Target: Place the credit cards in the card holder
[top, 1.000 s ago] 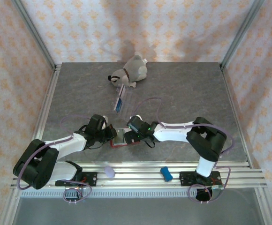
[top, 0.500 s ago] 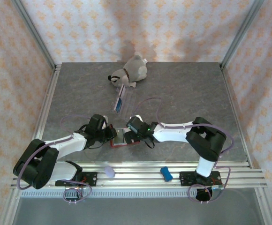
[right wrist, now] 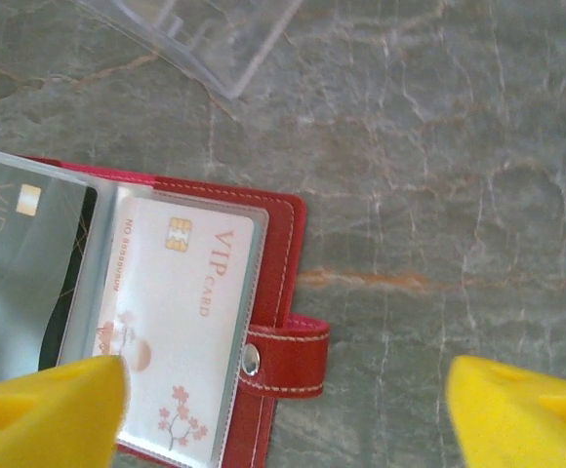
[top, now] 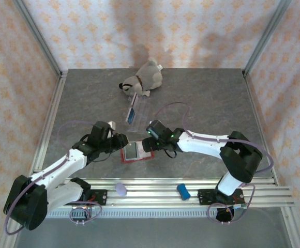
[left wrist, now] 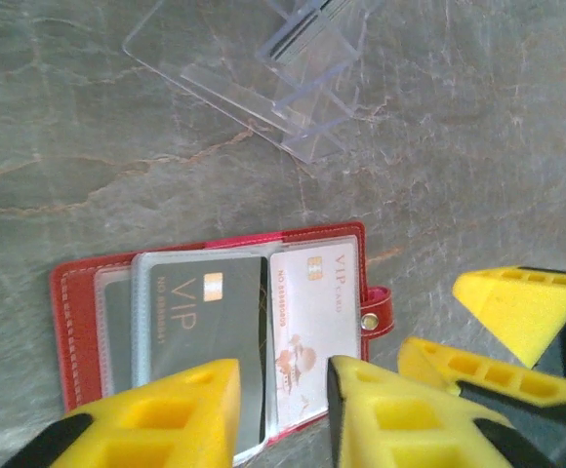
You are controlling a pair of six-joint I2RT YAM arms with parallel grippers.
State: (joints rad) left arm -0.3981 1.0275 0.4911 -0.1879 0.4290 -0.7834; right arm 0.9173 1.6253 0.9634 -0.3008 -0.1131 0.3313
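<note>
The red card holder (top: 125, 158) lies open on the table between both grippers. In its clear sleeves sit a grey-green card (left wrist: 200, 327) and a pale white card (right wrist: 171, 312); its tab with the silver snap (right wrist: 285, 357) points right. My left gripper (left wrist: 283, 414) hovers over the holder's near edge, open, nothing between its yellow fingers (left wrist: 171, 419). My right gripper (right wrist: 283, 414) is open wide above the tab side, holding nothing. From above, the left gripper (top: 120, 140) is just left of the holder and the right gripper (top: 150, 144) just right. A blue card (top: 132, 114) stands in the clear case.
The clear plastic case (top: 134, 111) lies just beyond the holder. A grey plush dog (top: 142, 80) lies at the back. A lilac object (top: 120, 188) and a blue one (top: 183, 191) rest on the front rails. The right gripper's fingers (left wrist: 517, 312) show beside the tab.
My left gripper has opened and pulled back off the holder's left side as that arm lifted. The right gripper backed off slightly up and right, its jaws a little narrower.
</note>
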